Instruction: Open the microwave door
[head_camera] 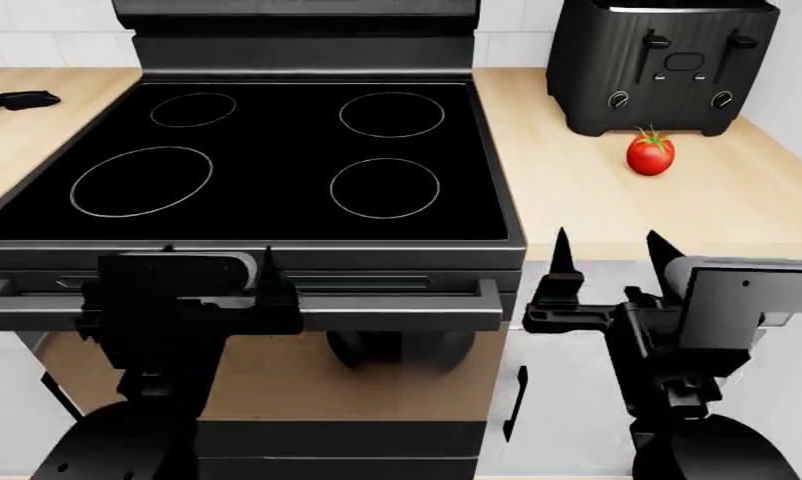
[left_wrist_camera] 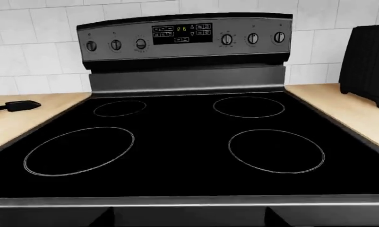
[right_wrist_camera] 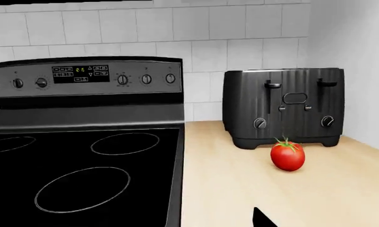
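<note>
The microwave and its door are out of view in all three views. My left gripper (head_camera: 217,264) hovers low in front of the black stove (head_camera: 281,150), level with the oven handle (head_camera: 374,312), its fingers spread apart and empty. In the left wrist view only the two dark fingertips (left_wrist_camera: 101,220) show, far apart, facing the cooktop (left_wrist_camera: 183,142). My right gripper (head_camera: 612,262) hangs open before the counter's front edge, right of the stove, holding nothing. One of its fingertips (right_wrist_camera: 262,219) shows in the right wrist view.
A black toaster (head_camera: 665,68) stands at the back right of the wooden counter (head_camera: 601,200), with a red tomato (head_camera: 651,154) in front of it. A small black utensil (head_camera: 21,99) lies on the left counter. The stove's control panel (left_wrist_camera: 183,37) backs onto a white tiled wall.
</note>
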### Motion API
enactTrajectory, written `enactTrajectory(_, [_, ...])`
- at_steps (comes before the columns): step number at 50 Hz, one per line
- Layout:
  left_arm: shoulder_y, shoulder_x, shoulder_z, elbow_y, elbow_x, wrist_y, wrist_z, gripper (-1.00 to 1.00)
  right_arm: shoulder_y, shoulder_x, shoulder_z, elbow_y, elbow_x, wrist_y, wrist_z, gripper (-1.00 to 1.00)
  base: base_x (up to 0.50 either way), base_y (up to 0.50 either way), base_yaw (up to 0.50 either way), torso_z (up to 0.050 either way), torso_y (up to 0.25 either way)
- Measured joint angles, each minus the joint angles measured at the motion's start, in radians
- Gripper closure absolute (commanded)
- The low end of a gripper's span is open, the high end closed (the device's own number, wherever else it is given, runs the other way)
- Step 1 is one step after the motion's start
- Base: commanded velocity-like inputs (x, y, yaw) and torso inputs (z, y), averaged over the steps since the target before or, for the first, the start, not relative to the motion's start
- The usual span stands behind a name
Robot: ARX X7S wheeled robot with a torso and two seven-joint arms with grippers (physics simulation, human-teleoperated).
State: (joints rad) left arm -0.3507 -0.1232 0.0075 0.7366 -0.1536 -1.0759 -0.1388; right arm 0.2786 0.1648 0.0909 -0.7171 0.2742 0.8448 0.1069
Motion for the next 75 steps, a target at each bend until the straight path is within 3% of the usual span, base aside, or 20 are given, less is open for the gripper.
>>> enactTrajectory(4, [-0.175, -0.094, -0.062, -0.013, -0.245, -0.156, -0.213, -1.00, 0.164, 0.039, 0.095, -0.089, 0.174, 0.237, 0.080, -1.00, 0.00, 0.00, 0.00, 0.050, 0.000])
enactTrajectory(10, [-0.439, -0.251, -0.051, -0.095, -0.817, -0.243, -0.683, -1.00, 0.443, 0.173, 0.166, -0.048, 0.668, 0.435, 0.446, -1.00, 0.00, 0.00, 0.00, 0.050, 0.000])
enactTrajectory(14, [-0.599, -0.338, -0.011, -0.154, -1.183, -0.257, -0.910, -1.00, 0.633, 0.261, 0.132, 0.018, 0.975, 0.496, 0.658, -1.00, 0.00, 0.00, 0.00, 0.050, 0.000])
enactTrajectory(20, [-0.817, -0.431, 0.062, -0.240, -1.540, -0.263, -1.121, -1.00, 0.867, 0.356, 0.060, 0.113, 1.283, 0.537, 0.873, -1.00, 0.00, 0.00, 0.00, 0.050, 0.000])
enactTrajectory(27, [-1.033, -0.488, 0.148, -0.349, -1.766, -0.276, -1.236, -1.00, 1.074, 0.429, -0.012, 0.216, 1.482, 0.559, 1.003, -1.00, 0.00, 0.00, 0.00, 0.010, 0.000])
enactTrajectory(52, [-1.527, -0.550, 0.373, -0.644, -2.054, -0.275, -1.335, -1.00, 1.546, 0.537, -0.174, 0.473, 1.643, 0.610, 1.050, -1.00, 0.11, -0.04, 0.00, 0.000, 0.000])
enactTrajectory(75, [-1.827, -0.430, 0.424, -0.932, -1.760, -0.346, -1.059, -1.00, 1.730, 0.543, -0.263, 0.576, 1.489, 0.642, 0.881, -1.00, 0.35, -0.29, 0.00, 0.000, 0.000])
